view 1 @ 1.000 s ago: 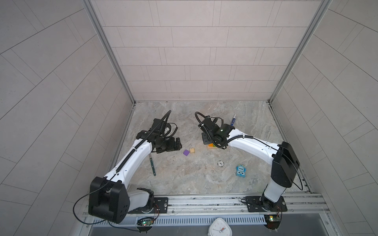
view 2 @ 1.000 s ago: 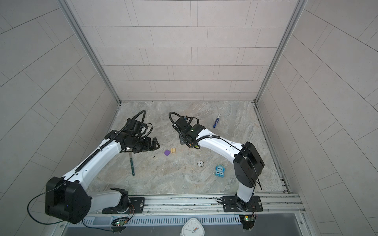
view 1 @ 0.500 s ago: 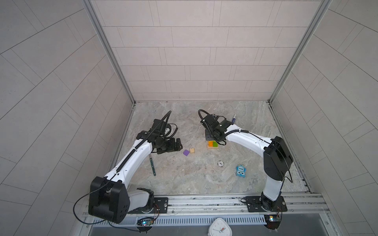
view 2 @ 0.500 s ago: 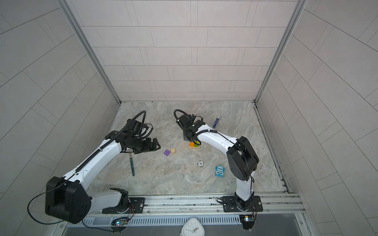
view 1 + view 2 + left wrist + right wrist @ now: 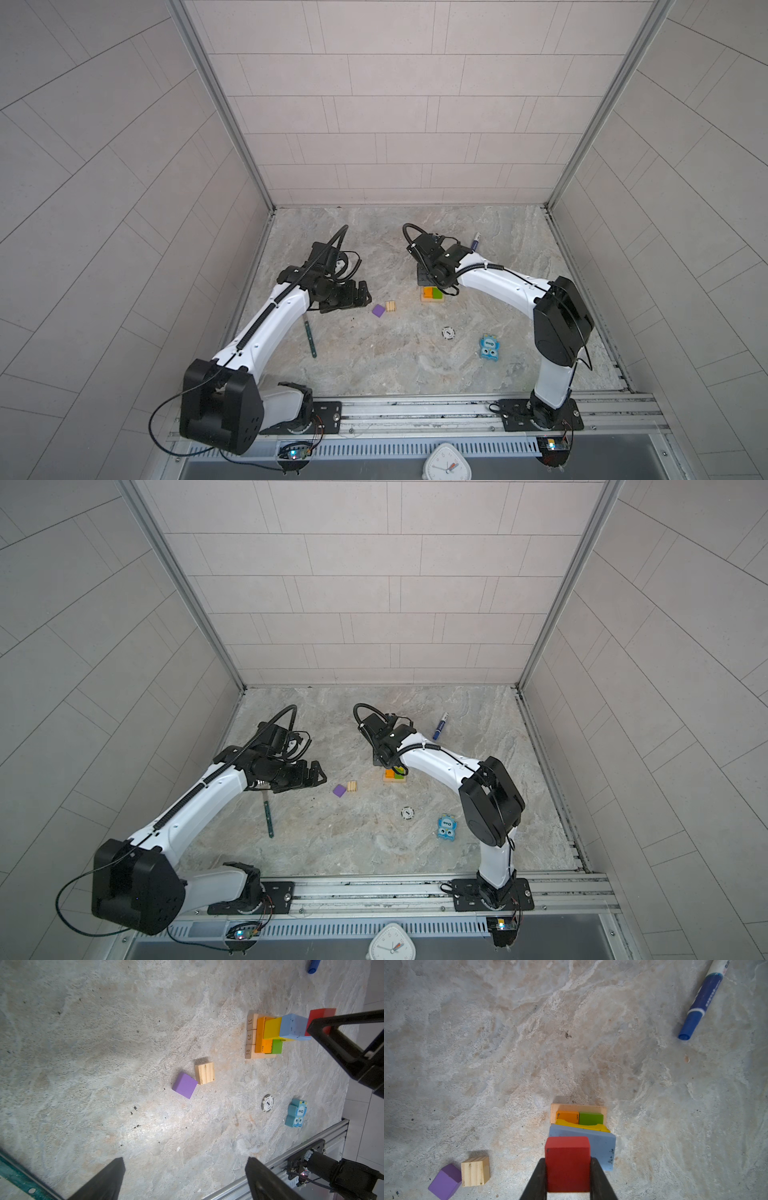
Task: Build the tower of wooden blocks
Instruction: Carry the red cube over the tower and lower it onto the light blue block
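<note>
The tower [image 5: 432, 294] stands mid-table: tan base [image 5: 250, 1036], orange [image 5: 567, 1116] and green [image 5: 591, 1118] bars, a yellow bar [image 5: 272, 1027], and a blue block [image 5: 294, 1028] on top. My right gripper [image 5: 568, 1167] is shut on a red cube [image 5: 568, 1153] directly above the blue block; I cannot tell whether the two touch. A purple cube [image 5: 378, 310] and a striped natural cube [image 5: 390, 306] lie together on the table to the tower's left. My left gripper [image 5: 186, 1159] hangs open and empty just left of them.
A blue marker pen [image 5: 440, 726] lies behind the tower. A round chip [image 5: 447, 332] and a blue cartoon-eyed toy [image 5: 489, 347] lie nearer the front. A green stick [image 5: 309, 338] lies under the left arm. A metal rail [image 5: 415, 411] runs along the front edge.
The right arm has shifted, carrying its wrist and the red cube a little toward the back, so the tower's orange and green bars now show more fully. The left arm has not moved.
</note>
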`<action>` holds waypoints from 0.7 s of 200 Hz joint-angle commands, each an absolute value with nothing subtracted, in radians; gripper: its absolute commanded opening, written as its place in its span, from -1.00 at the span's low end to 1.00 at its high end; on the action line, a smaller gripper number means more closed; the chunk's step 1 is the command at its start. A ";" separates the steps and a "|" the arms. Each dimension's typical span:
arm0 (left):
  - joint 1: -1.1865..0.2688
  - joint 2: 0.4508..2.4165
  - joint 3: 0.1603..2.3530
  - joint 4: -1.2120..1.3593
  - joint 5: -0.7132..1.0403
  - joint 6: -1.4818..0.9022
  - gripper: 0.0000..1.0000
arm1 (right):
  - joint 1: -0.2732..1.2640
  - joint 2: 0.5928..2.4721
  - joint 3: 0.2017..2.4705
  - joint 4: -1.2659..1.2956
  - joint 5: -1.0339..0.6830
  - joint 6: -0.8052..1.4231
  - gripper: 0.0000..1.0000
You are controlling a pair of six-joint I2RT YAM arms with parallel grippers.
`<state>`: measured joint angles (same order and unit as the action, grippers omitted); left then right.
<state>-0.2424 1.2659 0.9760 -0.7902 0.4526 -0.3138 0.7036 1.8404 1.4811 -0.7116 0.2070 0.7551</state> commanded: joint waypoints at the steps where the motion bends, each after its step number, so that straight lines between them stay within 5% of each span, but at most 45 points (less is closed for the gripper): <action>1: -0.235 1.253 0.964 -0.787 0.460 -0.304 0.95 | 0.695 1.839 1.470 -0.733 0.229 0.784 -0.44; 140: -0.235 1.256 0.962 -0.785 0.462 -0.304 0.95 | 0.686 1.855 1.445 -0.703 0.218 0.782 -0.39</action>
